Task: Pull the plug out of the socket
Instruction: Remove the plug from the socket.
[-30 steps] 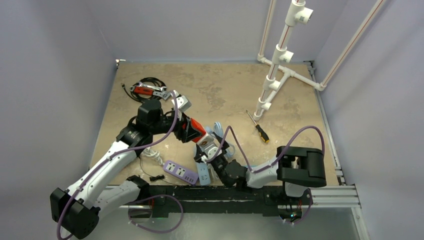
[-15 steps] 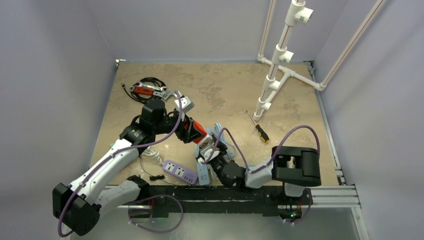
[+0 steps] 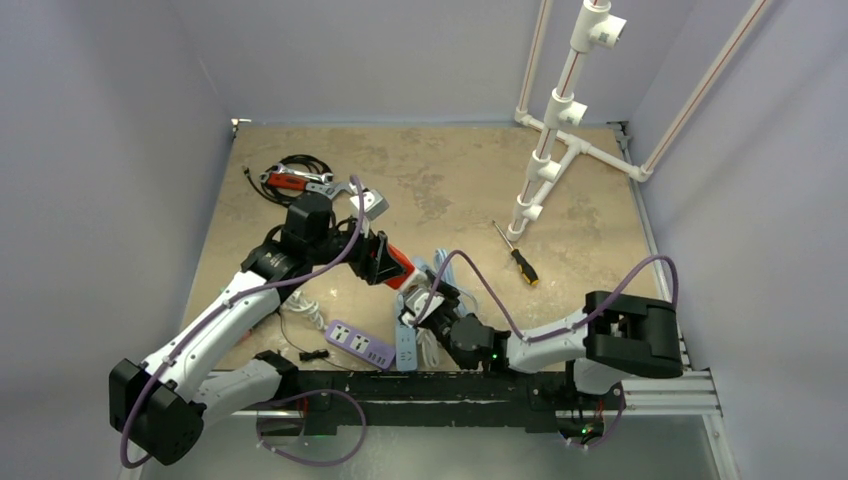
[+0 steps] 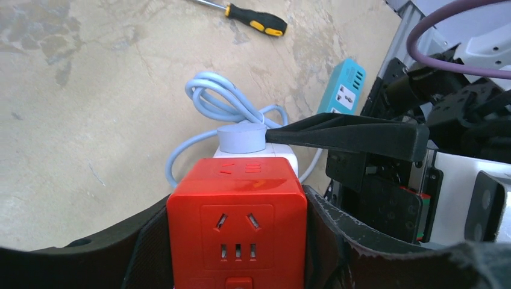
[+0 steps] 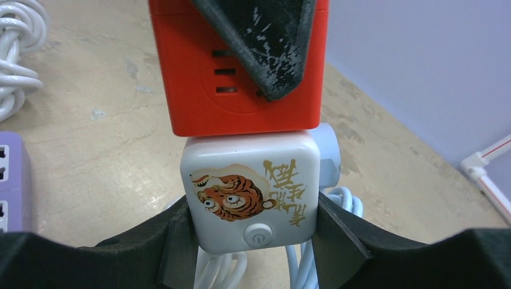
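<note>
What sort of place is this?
Probably a robot-lab test cell: plain lilac walls box in a mottled tan tabletop, with a white PVC pipe frame and a purple power strip as props.

The left arm (image 3: 215, 320) is reaching from the lower left toward the centre of the top view, elbow bending at the lower left. The left gripper (image 3: 384, 263) is clamping the socket (image 4: 237, 223) between both fingers. The right arm (image 3: 545, 340) is lying low, stretching leftward from the lower right. The right gripper (image 3: 421, 301) is pinching the white tiger-print block (image 5: 250, 198).
</note>
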You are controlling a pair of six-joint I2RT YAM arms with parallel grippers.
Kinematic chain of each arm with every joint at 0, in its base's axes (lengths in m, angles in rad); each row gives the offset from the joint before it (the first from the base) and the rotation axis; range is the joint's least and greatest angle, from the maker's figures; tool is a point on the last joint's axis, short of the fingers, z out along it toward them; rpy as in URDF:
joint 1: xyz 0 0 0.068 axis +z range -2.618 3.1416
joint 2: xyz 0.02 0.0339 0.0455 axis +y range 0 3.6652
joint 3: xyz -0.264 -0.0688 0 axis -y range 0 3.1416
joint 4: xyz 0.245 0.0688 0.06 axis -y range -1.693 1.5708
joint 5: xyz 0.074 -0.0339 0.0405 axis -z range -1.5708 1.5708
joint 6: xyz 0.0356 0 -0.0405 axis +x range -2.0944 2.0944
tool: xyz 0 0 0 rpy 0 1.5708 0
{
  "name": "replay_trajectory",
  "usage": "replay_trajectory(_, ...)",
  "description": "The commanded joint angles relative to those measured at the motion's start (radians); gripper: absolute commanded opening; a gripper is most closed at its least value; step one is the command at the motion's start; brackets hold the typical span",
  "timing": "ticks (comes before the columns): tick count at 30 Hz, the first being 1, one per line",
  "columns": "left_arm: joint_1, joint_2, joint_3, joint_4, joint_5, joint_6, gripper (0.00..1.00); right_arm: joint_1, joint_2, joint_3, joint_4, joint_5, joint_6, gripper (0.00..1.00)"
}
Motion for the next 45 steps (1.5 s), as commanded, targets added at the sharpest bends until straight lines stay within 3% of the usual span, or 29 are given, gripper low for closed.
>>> replay_trajectory(1,0.007,-0.063,-0.038,0.225,-0.118,0.027,0.00,-0.078,-0.097,0.083,-0.180,-0.068,0.230,0.00)
replay_trajectory(4,-0.078,-0.094,-0.057,0.213,-0.232,0.060,0.00,-0.169,-0.140,0.115,-0.268,-0.143,0.337,0.00)
replay_trajectory(9,-0.095,-0.059,-0.045,0.213,-0.205,0.061,0.00,-0.230,-0.124,0.161,-0.359,-0.171,0.384,0.00)
replay_trajectory(11,-0.089,-0.062,-0.037,0.216,-0.223,0.052,0.00,-0.227,-0.131,0.133,-0.323,-0.151,0.349,0.00)
replay_trajectory(16,0.076,-0.020,0.004,0.228,-0.136,-0.031,0.00,-0.152,-0.179,0.030,-0.180,-0.131,0.179,0.00)
replay_trajectory(19,0.170,0.018,0.062,0.220,-0.103,-0.075,0.00,-0.033,-0.131,-0.013,-0.045,-0.033,0.038,0.00)
replay_trajectory(23,0.274,0.036,0.090,0.239,-0.055,-0.128,0.00,0.045,-0.041,0.006,-0.008,0.065,-0.015,0.00)
replay_trajectory(28,0.302,0.010,0.089,0.210,-0.092,-0.090,0.00,0.017,-0.083,0.037,-0.180,0.019,0.150,0.00)
replay_trajectory(37,0.302,-0.033,0.059,0.231,-0.095,-0.058,0.00,-0.148,-0.220,0.003,-0.297,-0.122,0.307,0.00)
replay_trajectory(45,0.302,-0.030,0.034,0.246,-0.077,-0.076,0.00,-0.179,-0.211,0.042,-0.354,-0.154,0.349,0.00)
